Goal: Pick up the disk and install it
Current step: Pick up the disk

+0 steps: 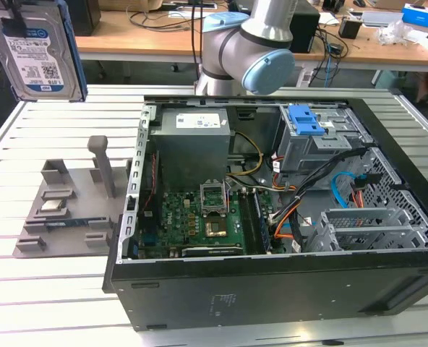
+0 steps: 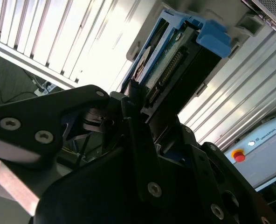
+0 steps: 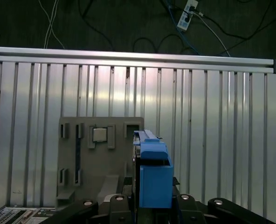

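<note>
The jaws are clamped on the disk [image 1: 37,58], which hangs upright in the air above the grey holder [image 1: 76,191].

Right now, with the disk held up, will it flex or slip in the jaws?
Probably stiff: the disk is a flat metal slab, held aloft without sagging. Likely heavy for its size. The blue plastic bracket looks smooth, so it could slip in the jaws.

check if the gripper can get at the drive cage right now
Probably yes: the case stands open and the drive cage lies exposed, cables only beside it. The gripper holds the disk off to the exterior view's left.
</note>
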Robot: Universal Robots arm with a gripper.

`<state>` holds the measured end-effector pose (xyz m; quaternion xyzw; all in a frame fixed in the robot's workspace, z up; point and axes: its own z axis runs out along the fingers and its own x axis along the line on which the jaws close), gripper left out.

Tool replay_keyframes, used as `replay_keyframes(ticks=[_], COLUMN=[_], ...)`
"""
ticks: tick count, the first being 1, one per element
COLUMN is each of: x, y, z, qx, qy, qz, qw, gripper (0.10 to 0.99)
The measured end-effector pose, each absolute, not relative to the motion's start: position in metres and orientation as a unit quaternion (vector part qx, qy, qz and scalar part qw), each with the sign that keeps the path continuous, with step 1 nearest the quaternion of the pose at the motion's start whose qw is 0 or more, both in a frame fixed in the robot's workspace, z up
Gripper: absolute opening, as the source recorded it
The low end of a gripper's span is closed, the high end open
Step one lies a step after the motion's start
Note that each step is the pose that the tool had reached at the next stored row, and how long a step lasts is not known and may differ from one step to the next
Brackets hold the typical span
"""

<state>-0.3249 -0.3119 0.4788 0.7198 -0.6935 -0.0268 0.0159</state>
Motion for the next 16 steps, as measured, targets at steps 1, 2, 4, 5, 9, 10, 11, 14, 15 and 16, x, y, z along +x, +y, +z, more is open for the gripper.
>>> replay_keyframes(ticks=[1, 2, 4, 5, 9, 10, 11, 14, 15, 16], x=[-0.325, -0.325, -0.324, -0.324, -0.323, -0.323, -0.323, -0.323, -0.323, -0.322], y=[-0.312, -0.312, -0.311, -0.311, -0.310, -0.310, -0.310, -0.310, -0.309, -0.309], z=[0.481, 0.484, 0.491, 0.494, 0.503, 0.504, 0.506, 0.513, 0.515, 0.519], qx=[0.720, 0.720, 0.720, 0.720, 0.720, 0.720, 0.720, 0.720, 0.720, 0.720], qy=[-0.694, -0.694, -0.694, -0.694, -0.693, -0.693, -0.693, -0.693, -0.693, -0.693], qz=[-0.027, -0.027, -0.027, -0.028, -0.028, -0.028, -0.028, -0.029, -0.029, -0.029], qw=[0.016, 0.016, 0.017, 0.017, 0.017, 0.017, 0.017, 0.018, 0.018, 0.018], gripper=[0.369, 0.369, 0.369, 0.369, 0.369, 0.369, 0.369, 0.369, 0.369, 0.369])
